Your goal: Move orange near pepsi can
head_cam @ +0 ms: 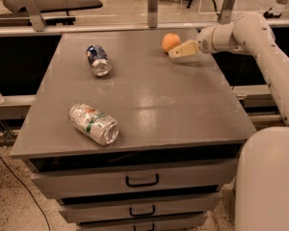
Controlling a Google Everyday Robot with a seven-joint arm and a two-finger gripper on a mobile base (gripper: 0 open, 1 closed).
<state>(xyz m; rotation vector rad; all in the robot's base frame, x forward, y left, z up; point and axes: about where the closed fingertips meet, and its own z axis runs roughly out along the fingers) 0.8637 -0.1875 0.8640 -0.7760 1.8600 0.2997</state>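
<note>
The orange (pixel 170 42) sits on the grey cabinet top (pixel 149 105) near its far right. The pepsi can (pixel 98 60), dark blue with a silver top, lies on its side at the far left of the top. My gripper (pixel 177 52) reaches in from the right on a white arm, its tan fingertips just right of and slightly in front of the orange, very close to it. It holds nothing that I can see.
A silver-white can with green markings (pixel 93 123) lies on its side at the front left. The cabinet has drawers with dark handles (pixel 142 180) below. A rail with metal posts (pixel 153 6) runs behind the top. A white part of my arm is at the right front.
</note>
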